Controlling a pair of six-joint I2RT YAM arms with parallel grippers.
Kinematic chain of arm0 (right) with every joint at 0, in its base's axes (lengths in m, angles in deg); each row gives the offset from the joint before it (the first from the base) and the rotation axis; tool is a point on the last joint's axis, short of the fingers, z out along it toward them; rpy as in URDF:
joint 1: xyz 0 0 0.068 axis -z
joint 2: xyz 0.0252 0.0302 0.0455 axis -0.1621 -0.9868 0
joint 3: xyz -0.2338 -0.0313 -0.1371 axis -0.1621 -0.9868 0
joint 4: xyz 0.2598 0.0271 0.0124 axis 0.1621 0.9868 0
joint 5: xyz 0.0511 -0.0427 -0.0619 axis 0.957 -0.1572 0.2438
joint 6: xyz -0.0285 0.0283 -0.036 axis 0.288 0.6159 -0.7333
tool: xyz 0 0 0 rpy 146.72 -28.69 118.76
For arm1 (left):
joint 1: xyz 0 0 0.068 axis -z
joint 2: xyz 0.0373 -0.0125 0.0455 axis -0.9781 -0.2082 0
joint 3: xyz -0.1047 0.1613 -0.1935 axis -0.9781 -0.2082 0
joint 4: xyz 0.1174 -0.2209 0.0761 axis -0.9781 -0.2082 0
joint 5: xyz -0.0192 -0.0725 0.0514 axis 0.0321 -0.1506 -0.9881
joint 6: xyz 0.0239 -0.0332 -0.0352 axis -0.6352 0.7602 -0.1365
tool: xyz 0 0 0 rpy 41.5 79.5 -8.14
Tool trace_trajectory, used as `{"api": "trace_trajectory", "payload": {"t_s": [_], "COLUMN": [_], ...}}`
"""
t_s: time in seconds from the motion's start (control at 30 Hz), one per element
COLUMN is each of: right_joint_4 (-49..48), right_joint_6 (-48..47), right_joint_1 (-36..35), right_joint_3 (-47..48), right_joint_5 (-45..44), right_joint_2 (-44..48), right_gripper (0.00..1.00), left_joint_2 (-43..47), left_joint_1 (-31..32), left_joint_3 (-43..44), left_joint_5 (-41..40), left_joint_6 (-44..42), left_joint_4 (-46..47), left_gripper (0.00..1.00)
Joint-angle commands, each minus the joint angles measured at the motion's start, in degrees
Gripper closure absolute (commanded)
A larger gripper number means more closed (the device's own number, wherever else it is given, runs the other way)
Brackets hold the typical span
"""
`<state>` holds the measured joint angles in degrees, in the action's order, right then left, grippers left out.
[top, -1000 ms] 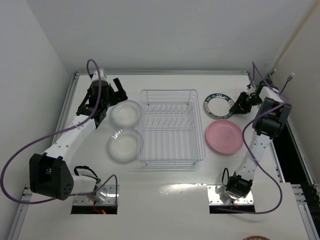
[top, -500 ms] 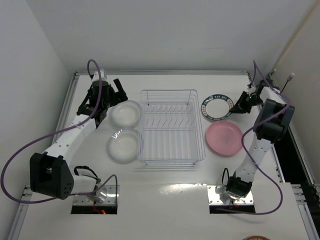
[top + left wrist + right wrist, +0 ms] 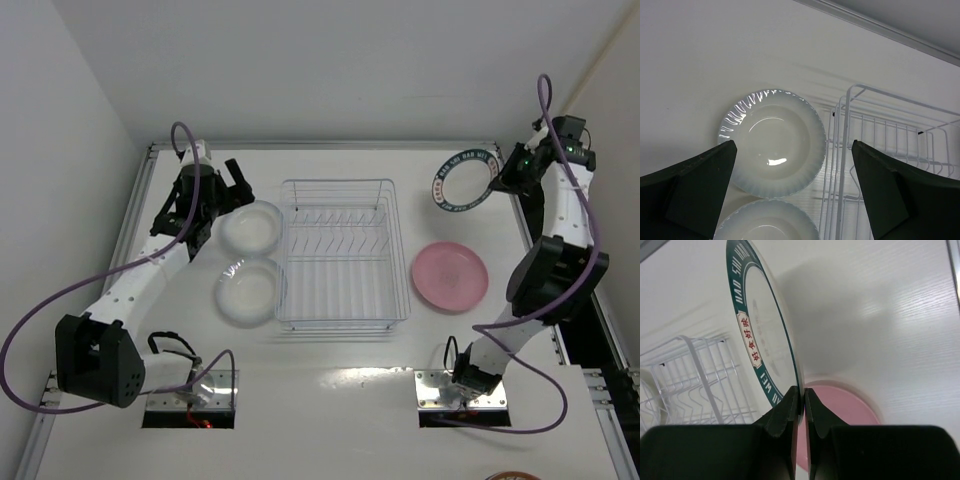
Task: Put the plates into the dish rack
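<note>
My right gripper is shut on the rim of the white plate with the blue-green patterned rim and holds it tilted in the air, right of the dish rack. The pink plate lies flat on the table below it. Two translucent whitish plates lie left of the rack. My left gripper is open and empty above the farther whitish plate. The nearer one shows at the bottom of the left wrist view.
The rack's wire wall stands close to my left gripper. The table's raised metal edge runs along the back, with white walls behind and to the left. A purple cable loops above the right wrist.
My right gripper has lifted the patterned plate off the table, up and to the back right, tilting it on edge. The left arm has barely moved.
</note>
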<state>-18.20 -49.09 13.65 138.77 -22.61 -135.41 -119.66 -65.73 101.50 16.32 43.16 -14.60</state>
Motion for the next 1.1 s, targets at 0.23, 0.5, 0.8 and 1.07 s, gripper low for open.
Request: {"api": "trace_trajectory", "payload": {"t_s": [0.23, 0.5, 0.8, 1.07], "right_joint_4": [4.8, 5.5, 10.0, 10.2], "right_joint_6": [3.5, 6.1, 5.5, 6.1], "right_joint_1": [-8.6, -15.8, -27.1, -30.7], "right_joint_3": [1.3, -6.7, -1.7, -2.7], "right_joint_5": [-5.5, -6.8, -20.6, -24.2], "right_joint_2": [16.2, 22.7, 19.8, 14.7], "right_gripper": [1.0, 1.0, 1.0, 1.0], "left_joint_2": [3.9, 5.0, 6.1, 8.4], "left_joint_1": [1.1, 2.2, 3.2, 3.7], "left_joint_3": [-1.1, -3.3, -4.5, -5.6], "left_joint_5": [-2.7, -5.9, -8.1, -11.6], "left_joint_6": [0.4, 0.9, 0.9, 0.4], "left_joint_4": [0.3, -0.7, -2.0, -3.6], "left_gripper": [0.0, 0.0, 0.0, 0.0]}}
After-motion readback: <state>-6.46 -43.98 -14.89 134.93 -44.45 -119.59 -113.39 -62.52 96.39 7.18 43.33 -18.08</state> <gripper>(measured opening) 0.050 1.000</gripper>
